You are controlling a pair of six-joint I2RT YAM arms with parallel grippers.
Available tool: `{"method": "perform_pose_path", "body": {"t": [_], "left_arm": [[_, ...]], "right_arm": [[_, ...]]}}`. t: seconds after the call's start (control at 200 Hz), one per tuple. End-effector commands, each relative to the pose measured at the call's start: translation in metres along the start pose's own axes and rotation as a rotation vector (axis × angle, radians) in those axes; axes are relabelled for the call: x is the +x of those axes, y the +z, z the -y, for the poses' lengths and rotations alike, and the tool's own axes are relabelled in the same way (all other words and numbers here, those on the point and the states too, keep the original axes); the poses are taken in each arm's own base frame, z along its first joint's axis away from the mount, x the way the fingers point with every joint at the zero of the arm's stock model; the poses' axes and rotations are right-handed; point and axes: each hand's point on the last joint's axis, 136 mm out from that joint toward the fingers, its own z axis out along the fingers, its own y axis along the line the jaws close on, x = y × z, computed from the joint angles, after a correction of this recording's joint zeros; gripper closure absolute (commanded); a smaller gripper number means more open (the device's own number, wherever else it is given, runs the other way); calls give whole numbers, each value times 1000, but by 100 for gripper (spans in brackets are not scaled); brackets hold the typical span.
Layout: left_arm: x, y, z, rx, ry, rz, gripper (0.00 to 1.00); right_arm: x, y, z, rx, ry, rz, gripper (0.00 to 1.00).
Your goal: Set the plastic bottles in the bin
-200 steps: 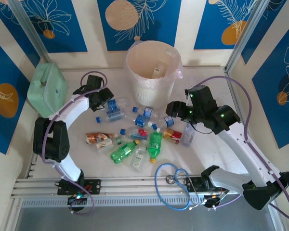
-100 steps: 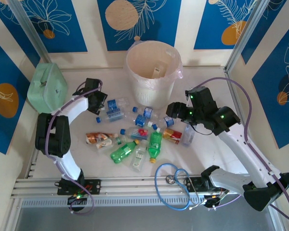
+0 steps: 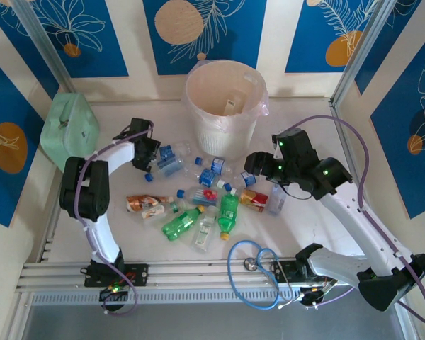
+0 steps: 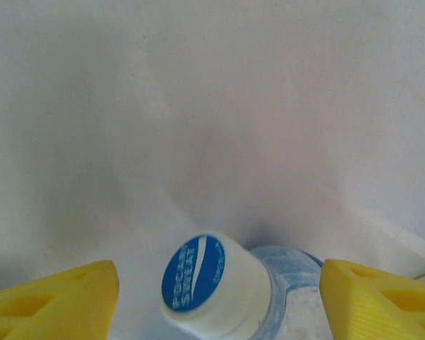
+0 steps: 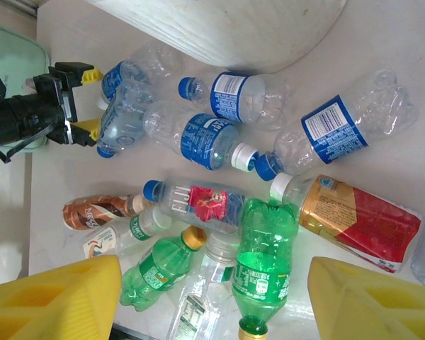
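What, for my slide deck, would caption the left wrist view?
Open left tool straddling a blue-capped bottle.

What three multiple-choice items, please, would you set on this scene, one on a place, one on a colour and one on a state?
1. Where does the bin stand?
A. At the near edge, between the arm bases
B. At the far side of the table, behind the plastic bottles
C. Off the table, on the floor

2. What colour is the top of the cap between the left end effector's fingers?
A. Red
B. Black
C. Blue

3. What state is the right end effector in?
A. Open, holding nothing
B. Shut on a green bottle
C. Shut on the bin's rim

Answers: 1 B, the top view shows it beyond the pile; 2 C, the left wrist view shows a blue top with white lettering; 3 A, its yellow fingers stand wide apart above the bottles.
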Motion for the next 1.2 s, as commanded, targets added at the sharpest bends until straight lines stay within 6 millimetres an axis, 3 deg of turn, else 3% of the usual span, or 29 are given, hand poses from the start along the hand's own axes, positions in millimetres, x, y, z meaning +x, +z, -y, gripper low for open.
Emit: {"method": "perform_pose_path", "body": {"t": [0.0, 0.22, 0.375, 0.66, 0.885, 0.92, 1.035, 1.196], "left_arm": [[-3, 8, 5, 5, -72, -17, 27], [-3, 14, 17, 25, -76, -31, 31], [2, 8, 22, 47, -55, -53, 29], [-23, -36, 61, 128, 493, 113, 12], [5, -30, 75, 184, 793, 43, 6], [11, -26, 75, 184, 824, 19, 0], [28, -23, 78, 199, 920, -21, 0], [42, -25, 78, 182, 1034, -1, 0]], "right_arm": [[3, -1, 0, -15, 12, 0, 29], [4, 3, 2, -12, 14, -4, 30], [5, 5, 2, -12, 17, -7, 30], [5, 9, 1, -16, 20, -16, 30], [5, 10, 0, -22, 25, -14, 28], [4, 10, 1, -21, 27, -14, 28], [5, 10, 3, -10, 31, -16, 26], [6, 10, 22, 70, 74, -9, 22]]}}
